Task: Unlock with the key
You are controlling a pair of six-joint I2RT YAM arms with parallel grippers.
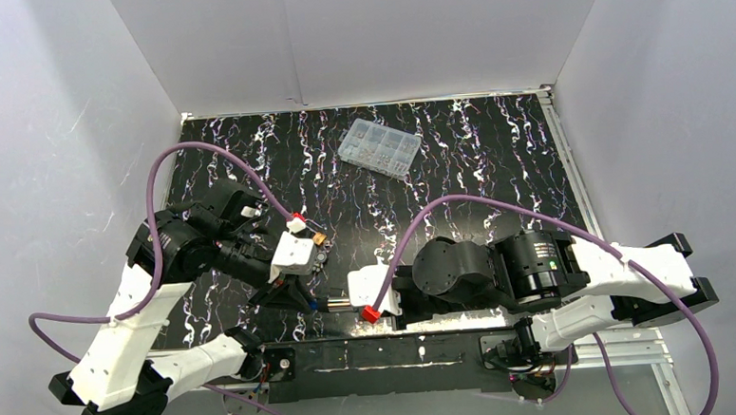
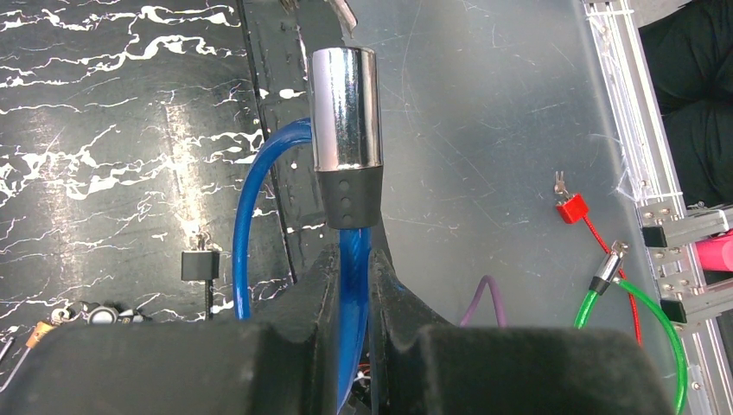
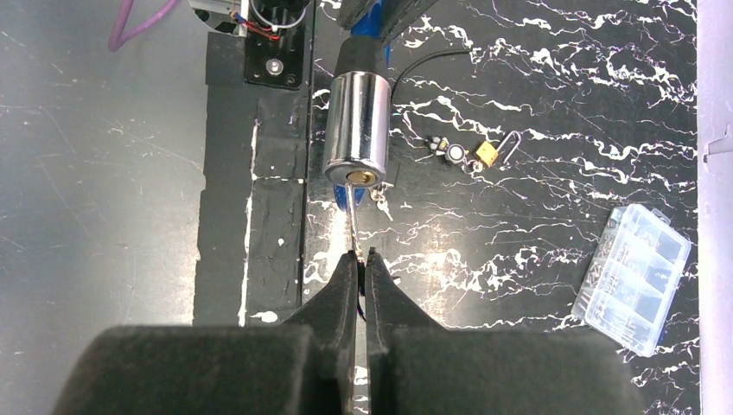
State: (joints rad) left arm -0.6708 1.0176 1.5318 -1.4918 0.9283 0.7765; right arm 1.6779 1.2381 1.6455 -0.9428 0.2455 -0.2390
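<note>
The left gripper (image 2: 353, 259) has its two fingers squeezed on the blue cable (image 2: 259, 190) of a cable lock. It grips the cable just under the black collar (image 2: 350, 197). Past the collar is the shiny silver lock barrel (image 2: 346, 108), which sticks out beyond the fingers. The rest of the blue cable bends in a loop to one side of the barrel.

The right gripper (image 3: 360, 259) has its fingers pinched tight on a thin key (image 3: 354, 220). Only the narrow metal blade shows past the fingertips. The blade points straight at the gold keyhole (image 3: 363, 178) on the end of the barrel, and its tip reaches the keyhole. How far it goes in cannot be told.

From above, the lock is held up between the two grippers, low over the near edge of the black and white marbled table (image 1: 495, 163), just in front of the arm bases. The two grippers face each other with the barrel between them.

A small gold padlock (image 3: 487, 154) lies on the table near the barrel. A clear plastic box with little compartments (image 1: 380, 147) sits far back on the table, well apart from the arms.
</note>
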